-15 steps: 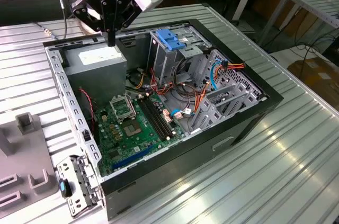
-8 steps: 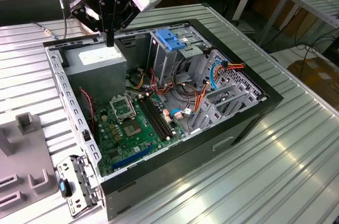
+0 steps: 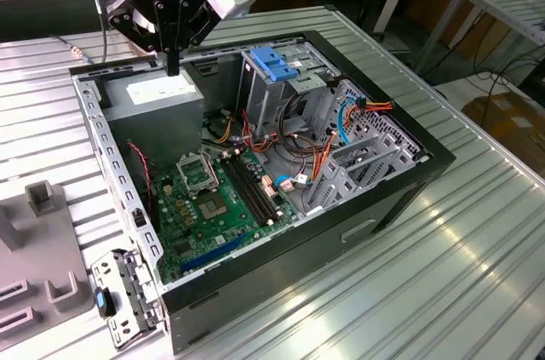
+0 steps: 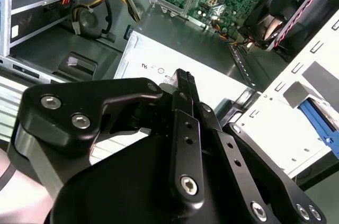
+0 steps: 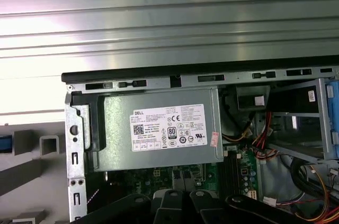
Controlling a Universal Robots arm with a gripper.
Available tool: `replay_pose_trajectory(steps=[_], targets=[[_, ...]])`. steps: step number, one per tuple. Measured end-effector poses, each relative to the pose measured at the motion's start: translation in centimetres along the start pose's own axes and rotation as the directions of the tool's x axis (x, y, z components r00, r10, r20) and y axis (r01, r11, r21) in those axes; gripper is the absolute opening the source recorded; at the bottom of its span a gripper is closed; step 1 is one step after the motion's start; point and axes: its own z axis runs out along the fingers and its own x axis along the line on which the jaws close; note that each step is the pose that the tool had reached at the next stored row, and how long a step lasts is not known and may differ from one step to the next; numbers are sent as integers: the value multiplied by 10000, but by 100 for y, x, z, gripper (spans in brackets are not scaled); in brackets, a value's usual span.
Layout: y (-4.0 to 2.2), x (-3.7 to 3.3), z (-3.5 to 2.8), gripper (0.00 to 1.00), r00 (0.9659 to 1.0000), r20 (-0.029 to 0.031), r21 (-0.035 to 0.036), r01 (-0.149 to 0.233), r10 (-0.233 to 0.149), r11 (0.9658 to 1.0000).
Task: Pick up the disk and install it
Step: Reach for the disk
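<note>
Ribbed metal table [image 3: 477, 232] bearing open computer case [image 3: 400, 198] laid flat, presumably for reach from above; gripper [image 3: 173, 69] hanging just over power supply [image 3: 153, 98], fingers [image 4: 186, 83] pressed together, clutching nothing.

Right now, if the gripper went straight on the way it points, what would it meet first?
Probably the power supply: the gripper points down at its labelled top, inside the computer case. The gap between them is unclear.
</note>
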Motion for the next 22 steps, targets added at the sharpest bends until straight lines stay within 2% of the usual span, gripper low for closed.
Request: replay_pose_trajectory(steps=[22], targets=[[-8, 105, -3, 11, 10000, 0, 1, 0, 0, 10000]])
